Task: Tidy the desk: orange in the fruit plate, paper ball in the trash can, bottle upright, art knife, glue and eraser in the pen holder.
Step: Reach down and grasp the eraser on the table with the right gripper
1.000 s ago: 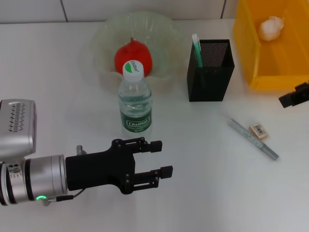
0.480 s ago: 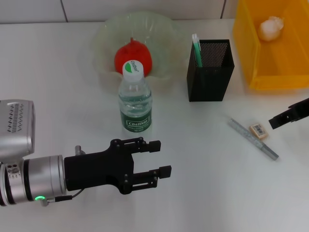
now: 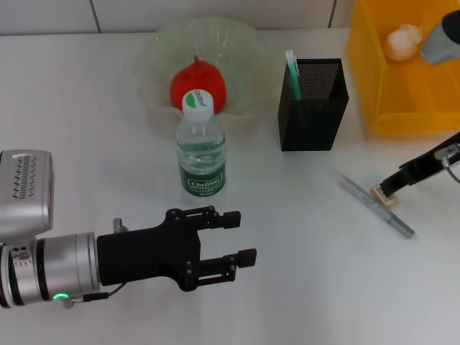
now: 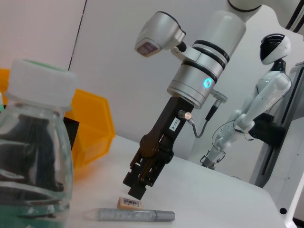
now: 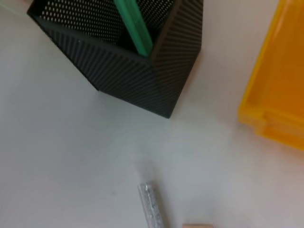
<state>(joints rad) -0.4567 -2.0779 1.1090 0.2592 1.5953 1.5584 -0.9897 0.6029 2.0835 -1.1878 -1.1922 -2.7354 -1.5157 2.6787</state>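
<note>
White desk (image 3: pixel 302 273), tiled wall (image 3: pixel 215 11) behind

Clear glossy plastic bottle (image 3: pixel 202 149); black perforated metal-mesh pen holder (image 3: pixel 313 105); glossy yellow plastic bin (image 3: pixel 406 69); translucent glassy fruit plate (image 3: pixel 154 66); matt white table (image 3: pixel 302 251).

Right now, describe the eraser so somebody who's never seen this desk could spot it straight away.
Start at the black mesh pen holder and look toward the robot's right, below the yellow bin. The eraser lies flat on the white desk, beside a long silver pen-like stick, with the right gripper just above it. It is a small tan block with a barcode label.
</note>
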